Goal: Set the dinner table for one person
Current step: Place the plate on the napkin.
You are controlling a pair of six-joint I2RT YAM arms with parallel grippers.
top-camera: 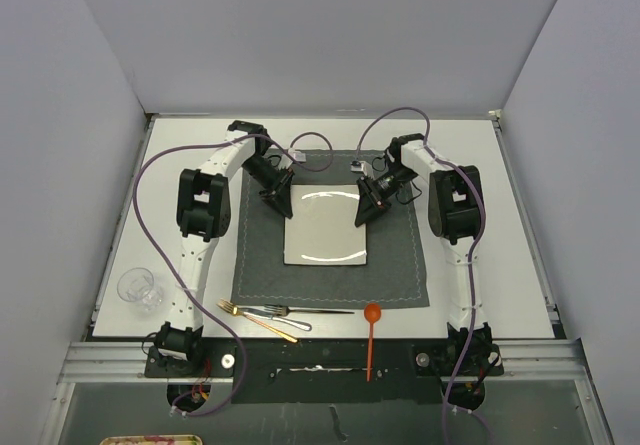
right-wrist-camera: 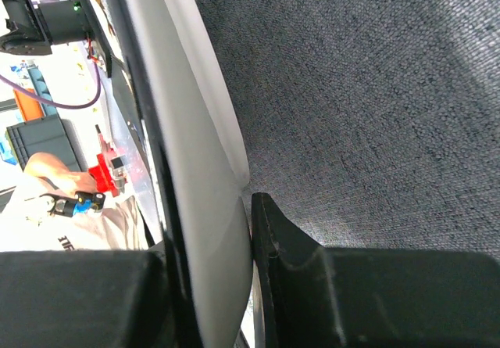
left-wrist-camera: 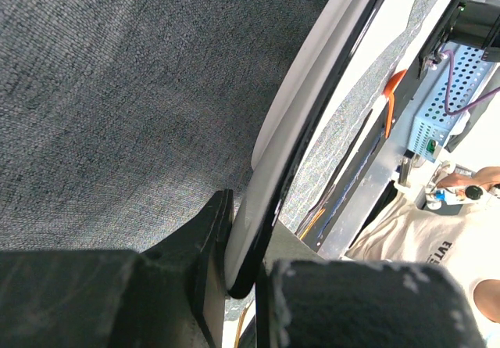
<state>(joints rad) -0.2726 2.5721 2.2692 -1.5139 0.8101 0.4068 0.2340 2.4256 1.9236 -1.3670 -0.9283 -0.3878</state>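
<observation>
A square off-white plate (top-camera: 325, 228) lies over the dark grey placemat (top-camera: 400, 265) on the white dinner table (top-camera: 520, 255). My left gripper (top-camera: 281, 203) is shut on the plate's left edge; the left wrist view shows the plate's rim (left-wrist-camera: 312, 121) pinched between the fingers (left-wrist-camera: 207, 238). My right gripper (top-camera: 365, 210) is shut on the plate's right edge; in the right wrist view the rim (right-wrist-camera: 195, 199) sits between the fingers (right-wrist-camera: 273, 238). A gold fork (top-camera: 255, 320), a silver fork (top-camera: 300, 311) and an orange spoon (top-camera: 371, 335) lie at the near edge.
A clear glass (top-camera: 139, 289) stands on the table at the near left. Purple cables (top-camera: 150, 225) loop over both arms. Grey walls close in the table on three sides.
</observation>
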